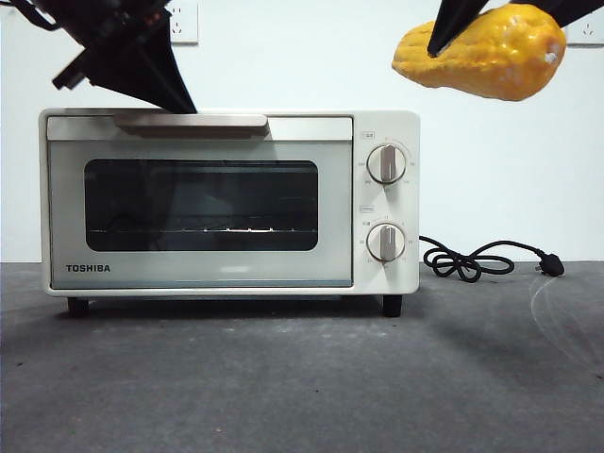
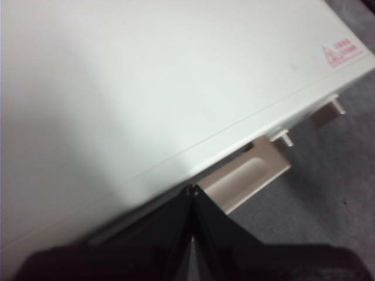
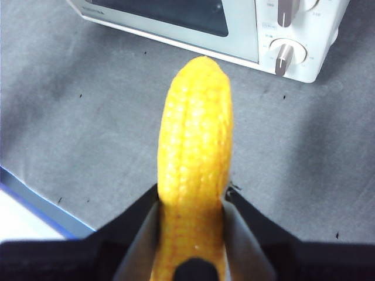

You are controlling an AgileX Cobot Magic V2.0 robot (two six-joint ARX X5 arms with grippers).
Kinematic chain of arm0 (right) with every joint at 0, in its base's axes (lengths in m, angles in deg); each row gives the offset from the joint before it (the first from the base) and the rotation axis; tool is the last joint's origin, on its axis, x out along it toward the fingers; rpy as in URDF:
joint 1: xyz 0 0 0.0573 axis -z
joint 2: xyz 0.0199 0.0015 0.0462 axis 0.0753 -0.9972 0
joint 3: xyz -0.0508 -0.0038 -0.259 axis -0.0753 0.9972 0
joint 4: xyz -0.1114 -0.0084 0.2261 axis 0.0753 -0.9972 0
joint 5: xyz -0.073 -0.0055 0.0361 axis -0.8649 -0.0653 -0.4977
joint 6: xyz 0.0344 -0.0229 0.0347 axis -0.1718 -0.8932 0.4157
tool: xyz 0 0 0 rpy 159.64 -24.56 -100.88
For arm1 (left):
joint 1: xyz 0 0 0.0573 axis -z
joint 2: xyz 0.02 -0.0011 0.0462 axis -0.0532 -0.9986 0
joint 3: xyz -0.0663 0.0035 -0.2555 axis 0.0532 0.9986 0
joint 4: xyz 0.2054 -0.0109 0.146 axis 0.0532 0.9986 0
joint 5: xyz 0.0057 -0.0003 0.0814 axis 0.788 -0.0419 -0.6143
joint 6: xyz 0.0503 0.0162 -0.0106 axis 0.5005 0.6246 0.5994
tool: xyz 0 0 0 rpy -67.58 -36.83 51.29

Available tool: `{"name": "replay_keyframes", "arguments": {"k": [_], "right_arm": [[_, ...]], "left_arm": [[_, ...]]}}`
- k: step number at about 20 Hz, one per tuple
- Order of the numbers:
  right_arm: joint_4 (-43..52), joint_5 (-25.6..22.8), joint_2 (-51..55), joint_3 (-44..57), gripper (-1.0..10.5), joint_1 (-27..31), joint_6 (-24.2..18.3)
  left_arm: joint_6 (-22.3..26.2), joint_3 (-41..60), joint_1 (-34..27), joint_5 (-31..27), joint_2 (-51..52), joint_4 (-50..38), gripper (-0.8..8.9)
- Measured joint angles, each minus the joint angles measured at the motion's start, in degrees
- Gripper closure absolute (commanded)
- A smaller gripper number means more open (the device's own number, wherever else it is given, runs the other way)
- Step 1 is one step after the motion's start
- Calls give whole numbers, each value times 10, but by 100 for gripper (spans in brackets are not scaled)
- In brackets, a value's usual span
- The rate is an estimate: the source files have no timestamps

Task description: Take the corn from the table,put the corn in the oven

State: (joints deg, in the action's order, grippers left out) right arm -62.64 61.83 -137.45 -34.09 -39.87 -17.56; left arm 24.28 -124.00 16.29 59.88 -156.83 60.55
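1. Right gripper [image 3: 193, 234]: fingers clamped on the corn [image 1: 481, 52], held in the air above and to the knob side of the oven [image 1: 377, 127], long axis running forward from the fingers.
2. Left gripper [image 2: 190, 196]: fingers pressed together at the handle [image 1: 193, 121]; the door is closed.
3. The bench [image 1: 283, 377] lies bare in front of the oven.

even bright light, soft shadows on table [image 1: 283, 396], left wrist view blurred
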Motion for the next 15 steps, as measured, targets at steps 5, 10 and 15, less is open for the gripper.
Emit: {"name": "replay_keyframes", "arguments": {"k": [5,10,15], "right_arm": [[0,0,0,0,958,0,0],[0,-10,0,0,958,0,0],[0,-10,0,0,958,0,0]], "left_arm": [[27,-16,14,-29,-4,39,819],[39,-19,44,-22,3,119,819],[53,-7,92,-16,-6,209,819]]}}
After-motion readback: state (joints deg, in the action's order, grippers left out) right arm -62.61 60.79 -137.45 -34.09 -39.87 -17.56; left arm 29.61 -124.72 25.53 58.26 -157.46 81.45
